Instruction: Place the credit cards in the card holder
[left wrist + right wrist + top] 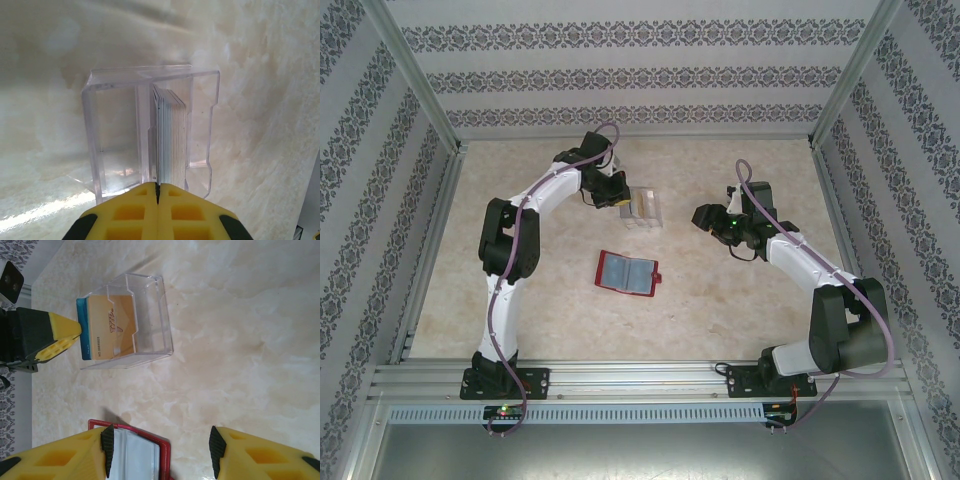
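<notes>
Arm on the left (520, 235), white with black joints, reaches across the pale marble-patterned table (740, 310) to the far middle. There the left gripper (618, 192) meets the open top of a clear plastic box-shaped case (645, 207). Inside that case a stack of thin rectangular plastic credit cards (172, 140) stands on edge against one side wall. The front card is yellow-orange and a blue card (84, 342) sits behind it, its edge showing past the others. In the left wrist view the yellow pads (130, 212) are pressed together, with the edge of the leftmost card in the stack pinched between them. From the right wrist view, the fingertip meets the blue card's edge. Nearer the arm bases and apart from the case lies the small red folding card holder (627, 272). It is opened flat on the table with its grey-blue clear pockets facing up and a red tab on its right side. None of the cards is in it. Further right, the right gripper (705, 215) hangs above the table with its jaws spread and nothing between them. In its own camera, one corner of the card holder lies beneath one finger (107, 452).
</notes>
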Controlling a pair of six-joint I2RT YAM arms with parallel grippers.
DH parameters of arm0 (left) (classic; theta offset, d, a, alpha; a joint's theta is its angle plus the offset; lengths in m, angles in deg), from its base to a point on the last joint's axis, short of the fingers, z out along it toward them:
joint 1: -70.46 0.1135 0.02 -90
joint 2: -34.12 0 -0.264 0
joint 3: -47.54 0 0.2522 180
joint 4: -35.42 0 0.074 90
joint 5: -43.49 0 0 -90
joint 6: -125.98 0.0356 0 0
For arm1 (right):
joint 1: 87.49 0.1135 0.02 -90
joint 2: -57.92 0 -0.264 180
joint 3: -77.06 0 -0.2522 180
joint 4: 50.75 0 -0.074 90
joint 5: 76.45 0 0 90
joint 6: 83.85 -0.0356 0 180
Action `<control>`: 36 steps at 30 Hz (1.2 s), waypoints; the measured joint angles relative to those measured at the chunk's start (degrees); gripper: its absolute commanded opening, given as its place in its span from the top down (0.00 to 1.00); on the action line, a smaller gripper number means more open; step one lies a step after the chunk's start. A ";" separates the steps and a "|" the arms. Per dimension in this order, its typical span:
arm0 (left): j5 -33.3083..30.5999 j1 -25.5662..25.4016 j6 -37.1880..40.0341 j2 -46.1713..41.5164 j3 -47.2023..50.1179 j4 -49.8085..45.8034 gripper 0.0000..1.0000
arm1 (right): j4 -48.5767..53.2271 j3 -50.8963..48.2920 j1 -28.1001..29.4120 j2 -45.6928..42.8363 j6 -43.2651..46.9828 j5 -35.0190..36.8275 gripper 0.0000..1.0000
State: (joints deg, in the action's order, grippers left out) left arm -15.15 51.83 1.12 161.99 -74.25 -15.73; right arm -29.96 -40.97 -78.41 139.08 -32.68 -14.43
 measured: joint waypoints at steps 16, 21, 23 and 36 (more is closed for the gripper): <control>-2.08 1.44 1.46 -2.95 -0.50 -4.63 1.00 | 0.09 -0.02 0.02 -0.28 0.22 0.26 0.45; -2.01 1.51 1.53 -4.26 -0.74 -5.62 1.00 | 0.50 -0.02 0.07 -1.11 1.03 1.09 0.46; -2.03 1.51 1.68 -5.01 -0.96 -6.23 1.00 | 0.48 -0.02 0.13 -1.31 1.38 1.38 0.46; -3.87 1.53 3.04 -6.58 -2.36 -10.05 1.00 | 0.48 0.00 1.31 -1.53 1.60 2.05 0.46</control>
State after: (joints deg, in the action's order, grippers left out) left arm -19.02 53.36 4.16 155.41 -76.61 -25.78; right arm -29.48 -40.97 -77.10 137.55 -31.08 -12.38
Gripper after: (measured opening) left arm 0.066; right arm 0.539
